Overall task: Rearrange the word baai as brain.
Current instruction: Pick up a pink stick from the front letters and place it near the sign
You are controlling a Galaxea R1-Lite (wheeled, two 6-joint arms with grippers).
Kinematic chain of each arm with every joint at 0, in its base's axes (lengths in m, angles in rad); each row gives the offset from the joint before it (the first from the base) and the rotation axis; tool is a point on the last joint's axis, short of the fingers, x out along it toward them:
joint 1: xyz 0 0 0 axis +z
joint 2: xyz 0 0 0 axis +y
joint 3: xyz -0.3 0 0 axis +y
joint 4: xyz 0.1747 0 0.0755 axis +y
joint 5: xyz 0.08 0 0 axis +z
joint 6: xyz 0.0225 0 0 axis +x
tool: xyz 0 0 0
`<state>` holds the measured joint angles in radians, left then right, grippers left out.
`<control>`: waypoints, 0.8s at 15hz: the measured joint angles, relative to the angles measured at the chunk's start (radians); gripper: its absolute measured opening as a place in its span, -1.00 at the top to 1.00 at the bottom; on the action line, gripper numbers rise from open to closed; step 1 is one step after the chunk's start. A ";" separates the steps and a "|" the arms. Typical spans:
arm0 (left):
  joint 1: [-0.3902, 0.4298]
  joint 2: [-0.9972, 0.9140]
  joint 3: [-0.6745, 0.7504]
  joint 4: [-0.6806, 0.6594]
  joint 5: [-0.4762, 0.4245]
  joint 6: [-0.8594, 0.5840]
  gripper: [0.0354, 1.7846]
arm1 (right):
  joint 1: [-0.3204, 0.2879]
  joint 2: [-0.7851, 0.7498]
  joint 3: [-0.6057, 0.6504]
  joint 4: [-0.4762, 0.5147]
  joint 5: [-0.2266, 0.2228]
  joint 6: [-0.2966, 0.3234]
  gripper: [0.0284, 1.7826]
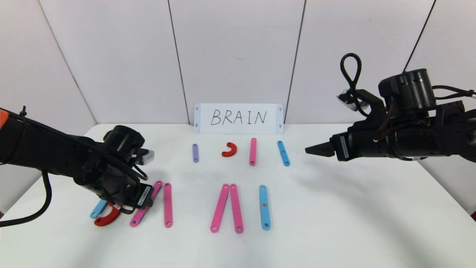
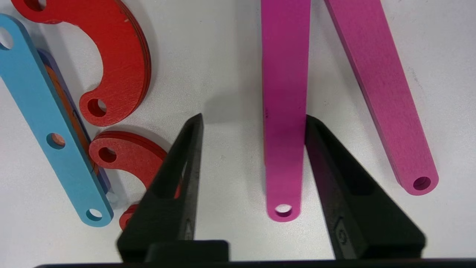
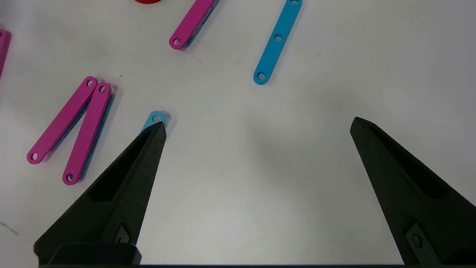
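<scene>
The letter pieces lie flat on the white table [image 1: 334, 208]. At the front left are a blue strip [image 1: 97, 209], a red curve [image 1: 106, 219] and two pink strips [image 1: 168, 204]. My left gripper [image 2: 253, 118] is low over the slanted pink strip [image 2: 284, 111], which lies between its fingers. One finger [image 2: 316, 141] touches the strip's edge, the other stands apart from it, so the gripper is open. Two red curves [image 2: 119, 56] and the blue strip [image 2: 48, 123] lie just beside it. My right gripper [image 3: 258, 124] hangs wide open and empty above the table's right side.
A white card [image 1: 238, 118] with BRAIN handwritten on it leans on the back wall. Before it lie a purple strip [image 1: 195, 153], a red curve [image 1: 230, 149], a pink strip [image 1: 253, 151] and a blue strip [image 1: 283, 153]. Mid-table: two pink strips joined at the top [image 1: 227, 208], another blue strip [image 1: 264, 207].
</scene>
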<state>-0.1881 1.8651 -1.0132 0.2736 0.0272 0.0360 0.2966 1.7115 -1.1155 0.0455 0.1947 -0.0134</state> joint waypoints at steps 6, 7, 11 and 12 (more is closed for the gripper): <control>-0.018 0.014 -0.006 0.000 0.000 -0.023 0.70 | -0.001 -0.007 -0.003 0.001 -0.001 0.000 -0.95; -0.023 0.013 -0.006 0.001 0.000 -0.023 0.70 | -0.001 -0.007 -0.003 0.001 -0.001 0.000 -0.95; -0.030 0.001 -0.047 0.010 0.001 -0.051 0.70 | -0.001 -0.009 -0.003 0.002 -0.001 0.000 -0.95; -0.029 -0.001 -0.076 0.015 0.002 -0.060 0.70 | -0.001 -0.010 -0.004 0.003 -0.002 0.000 -0.95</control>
<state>-0.2172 1.8643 -1.0891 0.2885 0.0294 -0.0240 0.2957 1.7011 -1.1194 0.0489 0.1923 -0.0134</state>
